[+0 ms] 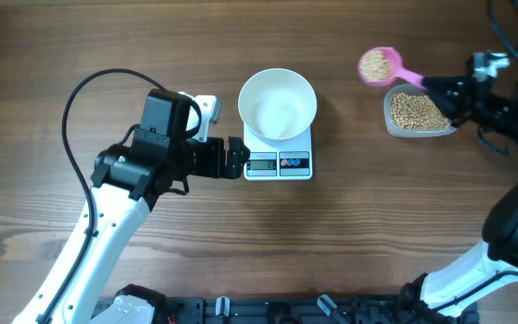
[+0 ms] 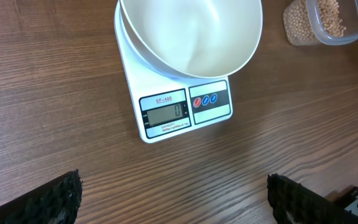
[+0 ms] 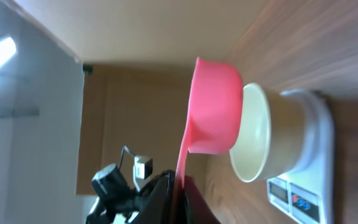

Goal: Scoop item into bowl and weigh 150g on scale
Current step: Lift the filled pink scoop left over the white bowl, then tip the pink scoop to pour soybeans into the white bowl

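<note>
The right tool (image 1: pixel 437 87) is clenching the handle of the pink scoop (image 1: pixel 409 77) at the upper right of the overhead frame. The scoop is carrying a heap of beans (image 1: pixel 376 65), apparently above the table (image 1: pixel 106 36), just left of the tub (image 1: pixel 418 112) where more beans are lying. The bowl (image 1: pixel 277 104) is sitting empty on the scale (image 1: pixel 278 165) at the frame's centre, well apart from the scoop, and the display (image 2: pixel 165 112) is showing zero. The left tool (image 1: pixel 236 157) is waiting released, jaws wide, just beside the scale's left edge and grasping nothing. The carry is looking like the risky part: any tilt or jerk of the full scoop would be sending round beans rolling over the table. Knocking the bowl's rim could be shifting it on the scale, tipping everything in at once could be overshooting the target, and the left tool leaning on the scale could be falsifying the reading
</note>
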Tool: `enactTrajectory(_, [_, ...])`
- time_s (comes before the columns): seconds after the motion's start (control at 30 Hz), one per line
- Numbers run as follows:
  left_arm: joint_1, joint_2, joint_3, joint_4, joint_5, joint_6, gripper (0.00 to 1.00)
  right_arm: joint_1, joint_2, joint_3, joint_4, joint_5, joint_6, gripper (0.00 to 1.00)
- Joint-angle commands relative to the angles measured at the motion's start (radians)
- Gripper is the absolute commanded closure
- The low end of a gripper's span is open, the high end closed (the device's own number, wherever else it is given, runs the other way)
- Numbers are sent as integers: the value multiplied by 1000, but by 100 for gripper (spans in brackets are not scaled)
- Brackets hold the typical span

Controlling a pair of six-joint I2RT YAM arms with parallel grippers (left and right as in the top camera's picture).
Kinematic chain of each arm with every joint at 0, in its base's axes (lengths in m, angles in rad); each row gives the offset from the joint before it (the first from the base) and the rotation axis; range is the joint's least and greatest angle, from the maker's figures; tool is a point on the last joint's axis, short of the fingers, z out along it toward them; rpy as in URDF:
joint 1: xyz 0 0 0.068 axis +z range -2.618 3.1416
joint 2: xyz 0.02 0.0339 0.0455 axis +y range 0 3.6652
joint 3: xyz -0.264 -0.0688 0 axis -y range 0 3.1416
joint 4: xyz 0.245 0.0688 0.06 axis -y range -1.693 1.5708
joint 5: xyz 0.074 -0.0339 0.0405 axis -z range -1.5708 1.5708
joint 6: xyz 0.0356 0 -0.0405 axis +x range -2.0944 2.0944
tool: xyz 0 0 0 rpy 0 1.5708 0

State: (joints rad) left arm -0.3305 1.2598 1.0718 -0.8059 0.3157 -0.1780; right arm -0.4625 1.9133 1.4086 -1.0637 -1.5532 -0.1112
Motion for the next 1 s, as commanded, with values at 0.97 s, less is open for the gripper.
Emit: enactTrajectory(0.97, [-4, 3, -9, 2, 16, 16, 0, 509, -177, -6, 521, 573, 241, 95])
